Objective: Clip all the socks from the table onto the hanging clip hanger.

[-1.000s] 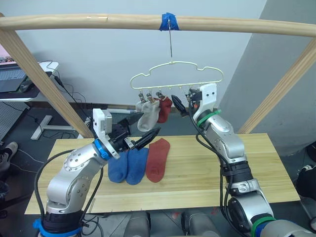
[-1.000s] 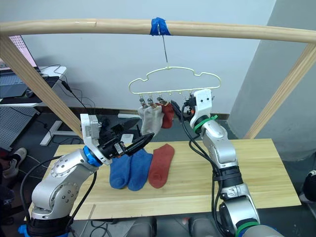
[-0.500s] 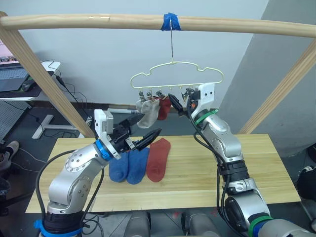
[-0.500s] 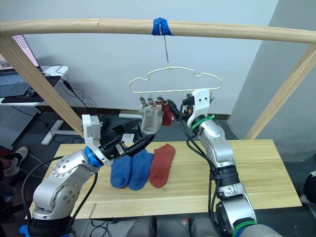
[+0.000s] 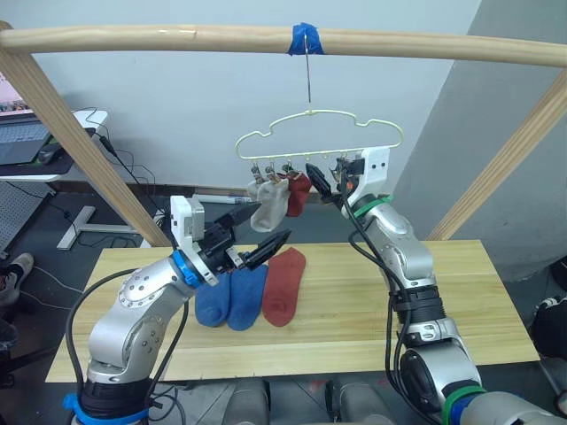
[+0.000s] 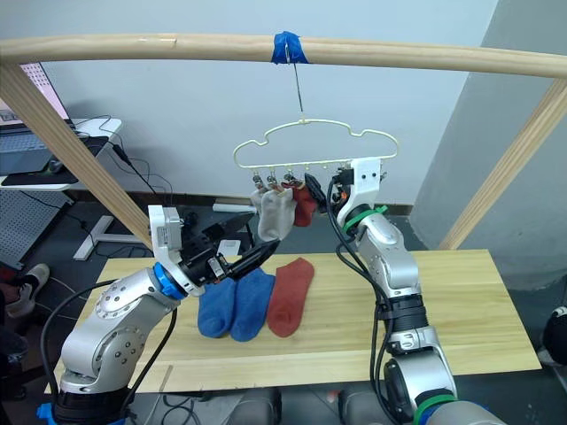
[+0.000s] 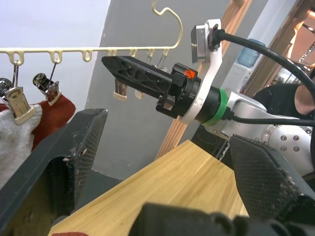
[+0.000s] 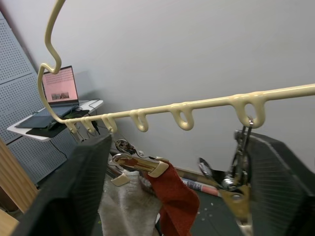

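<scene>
Since the earlier frame, we are noting that the right gripper (image 5: 321, 181) has barely moved under the clip hanger (image 5: 319, 133), its fingers still beside the hanging red sock (image 5: 298, 193); the left gripper (image 5: 251, 240) is staying about level with the hanger.

In the head views, we are seeing the hanger hanging from the wooden rail (image 5: 177, 37) at the blue tape (image 5: 306, 39). Two grey socks (image 5: 268, 203) and the red one are hanging clipped at the hanger's left end. Far beneath the hanger, two blue socks (image 5: 230, 297) and a red sock (image 5: 283, 285) are lying on the table (image 5: 372, 328).

In the left wrist view, the left fingers (image 7: 78, 147) are standing spread apart, holding nothing.

In the right wrist view, the right fingers (image 8: 83, 182) are spread wide either side of the clips (image 8: 236, 189), just under the hanger's bar.
</scene>
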You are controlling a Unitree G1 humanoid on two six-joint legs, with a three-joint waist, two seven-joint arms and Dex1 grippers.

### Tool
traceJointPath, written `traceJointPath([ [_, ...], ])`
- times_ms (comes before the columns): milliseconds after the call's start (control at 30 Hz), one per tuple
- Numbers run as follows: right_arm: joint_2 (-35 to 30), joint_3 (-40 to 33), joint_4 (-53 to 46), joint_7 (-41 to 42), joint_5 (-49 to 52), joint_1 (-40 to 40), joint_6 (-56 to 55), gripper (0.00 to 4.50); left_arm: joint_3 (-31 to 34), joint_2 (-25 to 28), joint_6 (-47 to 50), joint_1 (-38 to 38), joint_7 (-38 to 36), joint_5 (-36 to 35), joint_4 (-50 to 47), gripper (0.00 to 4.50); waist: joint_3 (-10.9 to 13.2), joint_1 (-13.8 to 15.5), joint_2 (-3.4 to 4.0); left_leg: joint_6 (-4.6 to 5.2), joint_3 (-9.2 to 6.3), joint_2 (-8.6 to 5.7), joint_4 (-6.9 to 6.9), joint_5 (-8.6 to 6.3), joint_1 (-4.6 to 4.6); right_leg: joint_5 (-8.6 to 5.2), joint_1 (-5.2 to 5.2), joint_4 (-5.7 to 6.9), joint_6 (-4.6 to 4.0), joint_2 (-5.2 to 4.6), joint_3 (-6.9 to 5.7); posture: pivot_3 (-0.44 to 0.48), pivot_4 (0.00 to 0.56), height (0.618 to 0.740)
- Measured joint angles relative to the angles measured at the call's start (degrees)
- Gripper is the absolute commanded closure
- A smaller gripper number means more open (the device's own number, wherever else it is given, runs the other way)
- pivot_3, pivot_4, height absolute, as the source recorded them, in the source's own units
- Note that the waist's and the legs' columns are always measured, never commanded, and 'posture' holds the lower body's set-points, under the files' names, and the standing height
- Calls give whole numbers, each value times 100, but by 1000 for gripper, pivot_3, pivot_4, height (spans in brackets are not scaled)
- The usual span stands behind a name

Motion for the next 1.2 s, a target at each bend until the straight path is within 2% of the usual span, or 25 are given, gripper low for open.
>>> traceJointPath([
  [200,-4,-127,44,-66,47,0,4,3668,-4,0,0,-30,62,0,0,0,0,1,0,0,0,0,0,0,0,0,0,0,0,0,0,67,133,740],
  [300,-5,-173,85,-67,47,-1,1,4420,-22,0,0,-32,71,0,0,0,0,1,0,0,0,0,0,0,0,0,0,0,0,0,0,67,134,740],
  [533,-28,-171,123,-56,46,-1,1,4464,-154,85,0,74,72,191,27,0,0,0,0,0,1,0,0,0,1,0,0,0,0,0,1,64,137,740],
  [667,-160,-162,105,22,50,1,75,4464,-463,300,-9,197,109,774,252,0,0,-2,1,0,1,-1,0,0,2,0,0,0,0,0,2,56,142,740],
  [800,-388,-115,-48,228,56,21,286,4464,-1241,298,-197,161,381,1904,1471,0,1,-5,4,2,3,-4,0,1,4,0,0,0,0,0,3,39,145,740],
  [900,-445,-103,-153,287,58,39,397,4464,-1859,52,-602,-180,458,2680,2691,0,2,2,6,3,2,-4,0,1,0,0,-3,1,0,1,0,26,145,740],
  [1100,-397,-41,-312,261,57,89,522,4464,-2244,-619,-1281,-1191,572,3431,4503,0,2,-16,6,4,7,-4,0,1,-1,0,-3,2,0,1,4,-12,145,740],
  [1200,-402,-20,-443,210,47,126,564,4464,-2276,-872,-1476,-1281,607,3577,5186,0,2,-69,6,4,8,-2,-1,1,-2,0,-6,1,0,1,4,-38,147,740],
])
